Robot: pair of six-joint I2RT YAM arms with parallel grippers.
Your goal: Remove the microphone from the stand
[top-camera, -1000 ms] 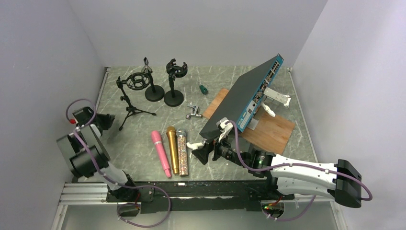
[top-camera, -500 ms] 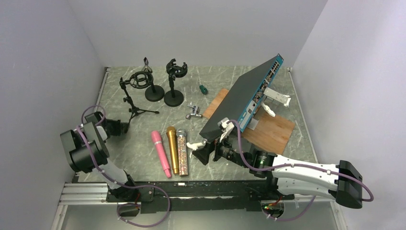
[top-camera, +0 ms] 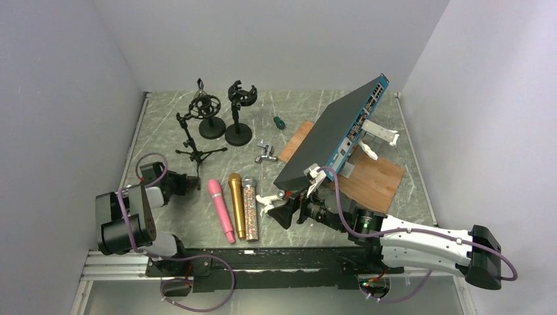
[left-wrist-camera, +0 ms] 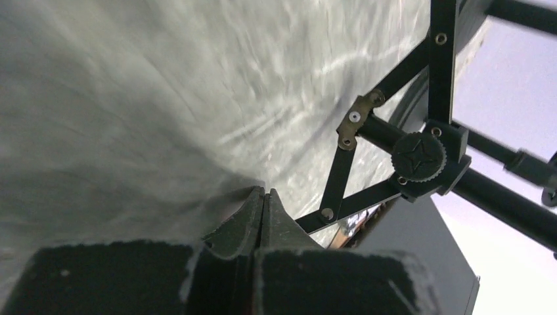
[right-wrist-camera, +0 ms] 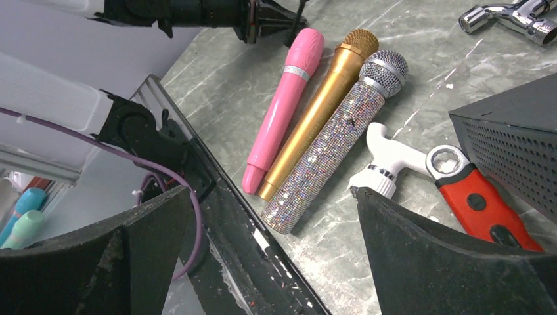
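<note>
**Jaws: left pressed shut at the tripod's foot, right spread wide above the microphones**

The left gripper (left-wrist-camera: pixel 263 198) has its fingers closed flat against each other with no gap showing. It lies low on the counter (top-camera: pixel 164 118) near the left edge. One leg (left-wrist-camera: pixel 341 167) of the tripod stand (top-camera: pixel 196 134) runs down to just beside the fingertips. Whether the tips touch or pinch that foot cannot be told from the wrist view. A low, closed gripper at the base looks suited to bracing or nudging the stand, not to lifting anything out of it.

The right gripper (right-wrist-camera: pixel 272 197) is open wide and holds nothing. It hovers near the front edge, right of the microphones and facing them.

Three microphones lie side by side on the counter by the front edge, left of centre. The pink microphone (right-wrist-camera: pixel 284 98) is leftmost, then the gold microphone (right-wrist-camera: pixel 322 105), then the glitter microphone (right-wrist-camera: pixel 335 154). Their heads point toward the back, and the gold and glitter ones touch along their bodies.

The tripod's shock mount (top-camera: pixel 205 104) is empty. So are the clips on the two round-base stands (top-camera: pixel 211 126) toward the back-left corner. No microphone sits in any stand, so the removal looks already done. The neat row suggests each was laid down deliberately, clear of the stands.

A red-handled wrench (right-wrist-camera: pixel 473 197) lies just right of the glitter microphone. Beyond it, a network switch (top-camera: pixel 332 134) leans tilted over a wooden board (top-camera: pixel 374 180) on the right half of the counter.
</note>
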